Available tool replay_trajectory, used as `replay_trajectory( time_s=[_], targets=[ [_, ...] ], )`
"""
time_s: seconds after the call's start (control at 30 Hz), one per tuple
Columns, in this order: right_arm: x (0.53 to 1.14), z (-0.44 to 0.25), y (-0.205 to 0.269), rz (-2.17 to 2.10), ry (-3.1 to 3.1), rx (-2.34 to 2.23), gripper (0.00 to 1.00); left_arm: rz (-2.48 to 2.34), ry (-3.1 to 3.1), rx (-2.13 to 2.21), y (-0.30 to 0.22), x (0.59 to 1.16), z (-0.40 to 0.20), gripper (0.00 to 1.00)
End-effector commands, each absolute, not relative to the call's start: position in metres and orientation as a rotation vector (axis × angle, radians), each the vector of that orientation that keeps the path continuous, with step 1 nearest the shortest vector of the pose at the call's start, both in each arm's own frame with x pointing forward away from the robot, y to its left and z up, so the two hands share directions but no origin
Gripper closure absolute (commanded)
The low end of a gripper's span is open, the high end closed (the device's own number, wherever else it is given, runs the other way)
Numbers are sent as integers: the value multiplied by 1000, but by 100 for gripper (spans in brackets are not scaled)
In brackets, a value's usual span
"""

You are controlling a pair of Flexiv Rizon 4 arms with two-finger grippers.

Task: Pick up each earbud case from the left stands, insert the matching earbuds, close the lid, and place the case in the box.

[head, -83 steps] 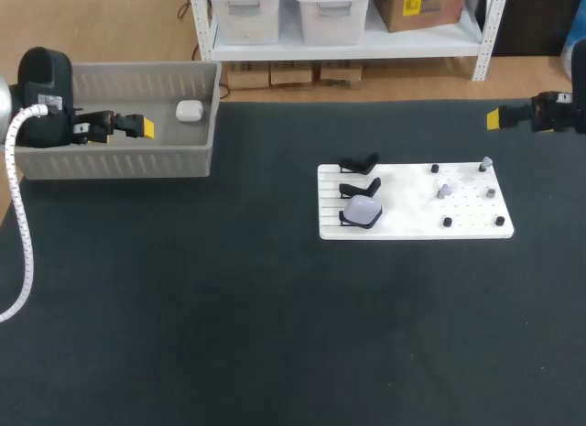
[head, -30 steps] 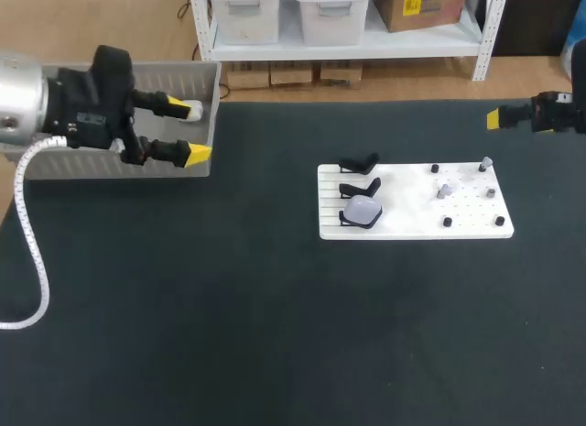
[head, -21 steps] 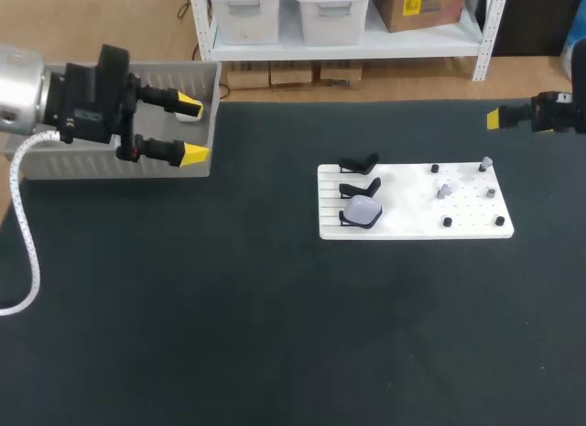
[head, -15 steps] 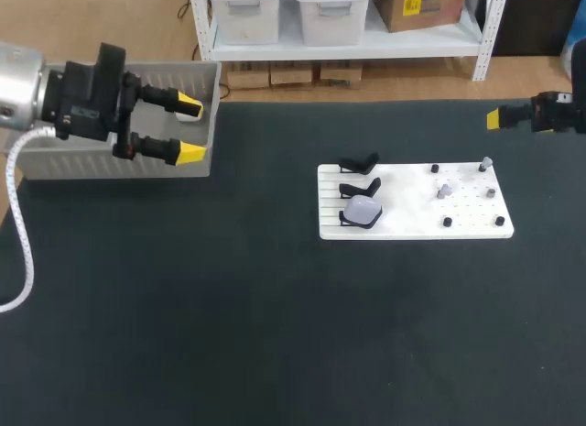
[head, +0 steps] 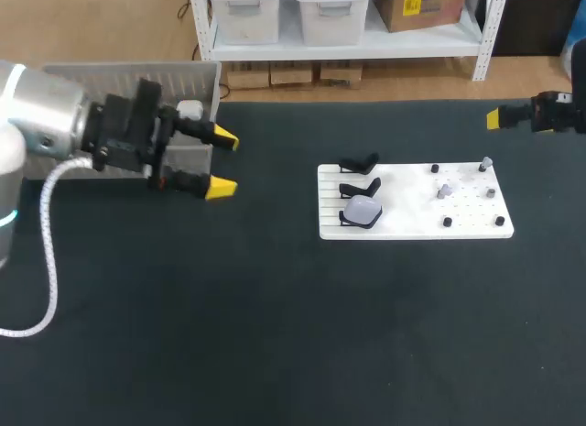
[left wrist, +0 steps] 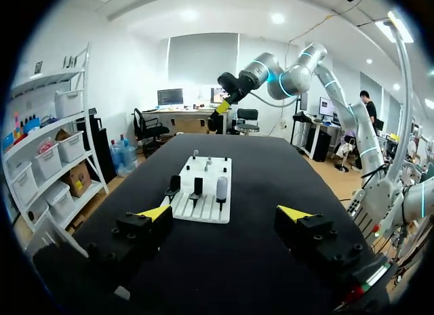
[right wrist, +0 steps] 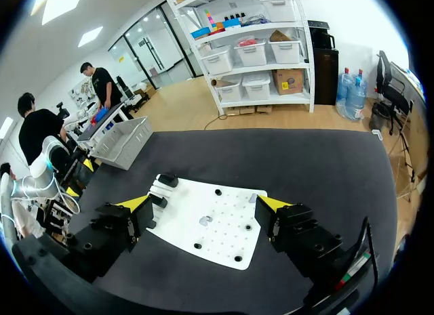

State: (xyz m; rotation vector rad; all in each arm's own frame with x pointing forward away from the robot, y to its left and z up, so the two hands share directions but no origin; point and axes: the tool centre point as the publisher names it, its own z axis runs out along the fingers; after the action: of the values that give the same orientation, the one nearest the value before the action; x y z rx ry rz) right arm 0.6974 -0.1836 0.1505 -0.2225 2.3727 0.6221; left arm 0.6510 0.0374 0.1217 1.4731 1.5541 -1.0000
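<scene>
A white board (head: 412, 217) lies right of the table's middle. Along its left edge stand three black stands; the nearest holds a pale earbud case (head: 362, 210), and the other two (head: 359, 162) are bare. Small grey earbuds (head: 444, 190) sit on pegs on the board's right half. My left gripper (head: 222, 163) hangs open and empty just right of the grey box (head: 197, 78), pointing toward the board (left wrist: 207, 210) and the case (left wrist: 221, 188). In that box lies a white case (head: 189, 108). My right gripper (right wrist: 203, 202) is open and empty, high beyond the board's (right wrist: 224, 217) far right side.
The grey box stands at the table's far left corner, partly hidden behind my left arm. Dark tabletop stretches between box and board and across the whole near half. Several black pegs (head: 448, 222) dot the board.
My left gripper has come out from over the grey box and swung right and nearer, onto the open table, still open and empty. The right arm has not moved.
</scene>
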Motion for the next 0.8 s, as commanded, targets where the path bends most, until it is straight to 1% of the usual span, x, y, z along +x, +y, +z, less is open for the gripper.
replay_trajectory(
  time_s=[0.03, 0.57, 0.8],
  targets=[
    [698, 150, -184, 626, 2371, -225, 0, -999, 1569, 1510, 15, 659, 107, 0],
    [698, 150, -184, 626, 2371, -225, 0, -965, 1626, 1545, -24, 652, 71, 0],
    [698, 150, -184, 626, 2371, -225, 0, -958, 1630, 1542, -39, 648, 65, 0]
  ],
)
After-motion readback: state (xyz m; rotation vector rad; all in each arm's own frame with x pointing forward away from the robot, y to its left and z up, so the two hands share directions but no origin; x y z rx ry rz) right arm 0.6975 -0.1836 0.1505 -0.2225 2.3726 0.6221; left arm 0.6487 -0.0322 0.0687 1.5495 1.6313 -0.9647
